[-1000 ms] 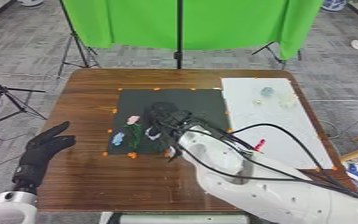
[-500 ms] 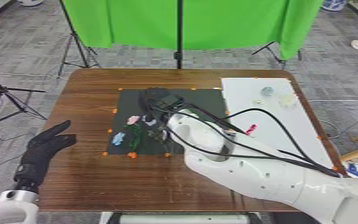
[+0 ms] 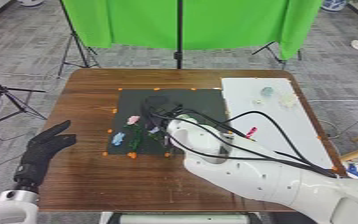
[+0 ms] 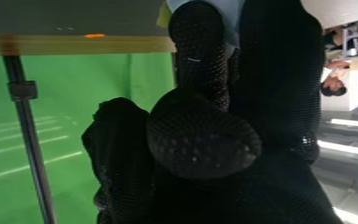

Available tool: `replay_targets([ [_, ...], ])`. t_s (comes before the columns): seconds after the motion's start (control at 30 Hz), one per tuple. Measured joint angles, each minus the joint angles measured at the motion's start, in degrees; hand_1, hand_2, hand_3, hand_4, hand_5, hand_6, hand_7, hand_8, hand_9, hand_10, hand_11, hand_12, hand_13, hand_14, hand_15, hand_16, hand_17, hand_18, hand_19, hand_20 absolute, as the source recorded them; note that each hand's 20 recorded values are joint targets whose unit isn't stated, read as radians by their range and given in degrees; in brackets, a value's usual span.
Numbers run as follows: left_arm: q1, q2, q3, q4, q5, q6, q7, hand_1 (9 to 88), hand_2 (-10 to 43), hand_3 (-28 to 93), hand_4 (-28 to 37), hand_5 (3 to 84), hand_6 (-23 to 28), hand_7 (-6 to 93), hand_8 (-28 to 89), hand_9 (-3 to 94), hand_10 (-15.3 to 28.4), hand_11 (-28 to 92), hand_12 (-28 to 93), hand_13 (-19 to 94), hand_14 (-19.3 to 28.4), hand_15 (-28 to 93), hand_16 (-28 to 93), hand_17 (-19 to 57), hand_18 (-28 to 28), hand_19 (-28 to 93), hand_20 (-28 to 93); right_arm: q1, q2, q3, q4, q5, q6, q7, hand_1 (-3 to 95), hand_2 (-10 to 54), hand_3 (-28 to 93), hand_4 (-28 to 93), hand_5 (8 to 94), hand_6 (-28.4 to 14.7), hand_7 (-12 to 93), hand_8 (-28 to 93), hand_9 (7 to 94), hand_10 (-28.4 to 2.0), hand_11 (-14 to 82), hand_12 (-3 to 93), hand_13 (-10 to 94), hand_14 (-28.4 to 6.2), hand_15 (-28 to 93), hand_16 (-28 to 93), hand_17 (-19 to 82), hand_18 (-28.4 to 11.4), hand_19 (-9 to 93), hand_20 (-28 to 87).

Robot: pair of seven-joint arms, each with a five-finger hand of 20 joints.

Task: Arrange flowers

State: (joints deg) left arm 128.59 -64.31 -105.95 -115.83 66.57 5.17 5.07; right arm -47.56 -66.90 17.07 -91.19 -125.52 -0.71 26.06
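Flower (image 3: 136, 138) lies near to far, pink bloom (image 3: 133, 120) farther, left robot hand (image 3: 39, 152) open, empty, right robot hand (image 3: 160, 107) unclear in grip.

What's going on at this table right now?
Flower arranging, right hand working. The robot's right hand is over the black mat, with something pale blue at it; can't tell whether it's gripped. A pink flower and a blue flower lie on the mat's left part. Pale pieces are on the white sheet. Left hand is open, left of the mat, handling nothing.
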Motion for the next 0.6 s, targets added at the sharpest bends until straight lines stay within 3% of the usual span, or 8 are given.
replay_targets([
  [0.17,0.0,0.00,0.00,0.00,0.00,-0.10,-0.01,34.3,6.0,70,-5.1,40.6,2.6,9.9,-6,47.3,14.3,22,12,38,18.9,23,-1,5.4,16.6,19,17,0.0,0.1,0.0,0.1,-0.2,-1.1,0.0,82.3,-9.5,-28,45,72.9,-1.3,22,18,84.7,-9.0,18.2,43.0,92,-0.5,57,39,63,-13.8,93,58],
  [0.3,0.0,0.02,-0.01,0.00,0.00,-0.20,-0.04,34.3,5.9,70,-5.2,40.6,2.7,9.8,-6,47.3,14.3,22,12,38,18.9,23,-1,5.3,16.6,19,17,0.0,0.2,0.2,-0.1,-0.4,-2.3,0.0,76.4,-9.5,-28,52,71.2,-1.0,21,13,82.1,-10.0,25.3,36.9,91,-0.7,57,39,63,-13.9,93,58],
  [0.33,0.0,0.02,-0.02,0.00,0.00,-0.23,-0.06,34.4,5.9,70,-5.3,40.5,2.7,9.8,-7,47.3,14.3,22,12,38,18.9,23,-1,5.3,16.6,19,17,0.0,0.3,0.3,-0.2,-0.5,-2.6,0.1,70.5,-9.5,-17,49,70.8,-0.8,21,11,81.6,-10.3,26.8,34.8,91,-0.6,57,39,63,-13.9,93,58],
  [0.37,0.0,0.04,-0.04,0.00,0.00,-0.26,-0.09,34.4,6.0,70,-5.3,40.5,2.6,9.8,-6,47.3,14.3,22,12,38,18.9,23,-1,5.3,16.6,19,17,0.0,0.4,0.4,-0.4,-0.5,-2.9,0.1,51.5,-9.5,37,7,70.4,-0.7,22,6,80.9,-10.6,29.5,31.0,91,-0.7,57,39,63,-14.1,93,58],
  [0.4,0.0,0.06,-0.05,0.00,0.00,-0.29,-0.11,34.4,6.0,70,-5.3,40.5,2.6,9.8,-6,47.2,14.3,22,12,38,18.9,23,-1,5.3,16.5,19,17,0.0,0.5,0.5,-0.5,-0.6,-3.2,0.2,42.2,-9.5,60,-11,70.1,-0.5,22,-3,80.5,-10.9,31.1,28.4,91,-0.8,57,39,63,-14.2,93,58],
  [0.47,0.0,0.06,-0.10,0.00,0.00,-0.33,-0.13,34.3,5.9,70,-5.2,40.5,2.6,9.9,-6,47.2,14.3,22,12,38,18.9,23,-1,5.3,16.6,19,17,0.0,0.7,0.8,-0.8,-0.7,-3.8,0.2,38.3,-9.5,67,-16,70.0,-0.5,22,-7,80.2,-11.1,31.5,27.6,91,-0.9,57,39,62,-14.4,93,58],
  [0.6,0.1,0.07,-0.16,-0.04,0.00,-0.41,-0.17,34.3,5.9,70,-5.2,40.6,2.6,9.9,-6,47.3,14.3,22,12,38,18.9,23,-1,5.4,16.5,19,17,0.0,1.4,1.4,-1.6,-0.8,-4.3,0.4,36.5,-9.5,67,-17,69.3,-0.6,22,-7,79.5,-12.0,31.2,27.4,90,-1.2,58,39,62,-14.7,93,59],
])
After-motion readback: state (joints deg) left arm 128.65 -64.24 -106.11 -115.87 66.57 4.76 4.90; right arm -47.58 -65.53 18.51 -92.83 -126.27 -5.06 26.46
